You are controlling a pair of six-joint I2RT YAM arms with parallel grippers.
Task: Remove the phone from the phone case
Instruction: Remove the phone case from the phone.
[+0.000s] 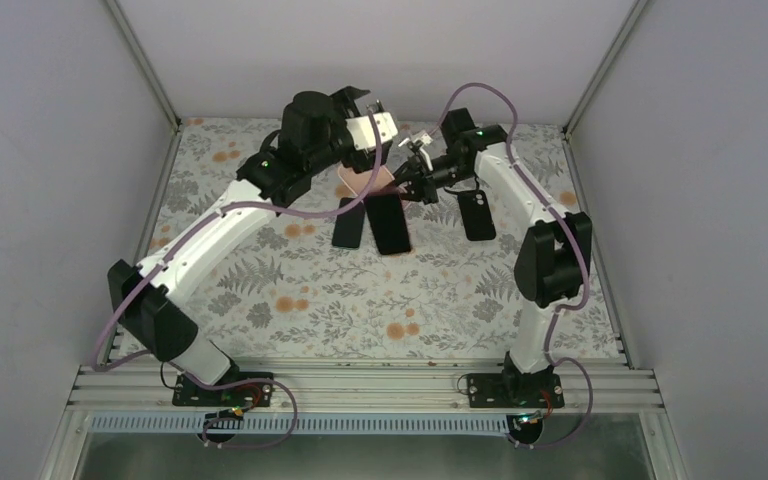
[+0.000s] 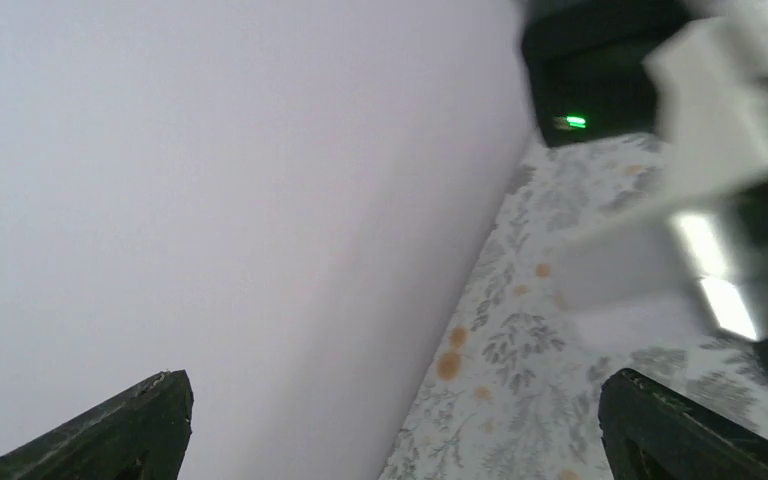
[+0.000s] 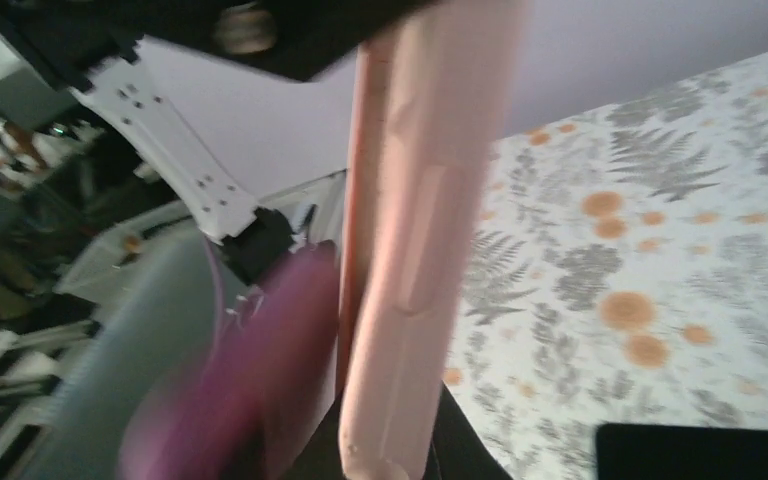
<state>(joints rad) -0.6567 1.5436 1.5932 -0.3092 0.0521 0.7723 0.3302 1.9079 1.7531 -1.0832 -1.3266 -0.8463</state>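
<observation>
Nearest me, flat black rectangular slabs [image 1: 388,222] lie on the floral-patterned table [image 1: 360,310]. Just beyond them, at the far middle, my right gripper [image 1: 415,180] pinches the soft pink phone case [image 1: 365,180]. Farther back, my left gripper [image 1: 385,125] hangs with jaws spread wide, holding nothing

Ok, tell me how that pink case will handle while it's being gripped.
The pink case looks matte and rubbery, so it is probably grippy rather than slippery. It appears thin with a moulded side button, so it is likely bendy if empty, which I cannot tell. Only the right gripper pinches it, the left gripper being open, so it may twist.
</observation>
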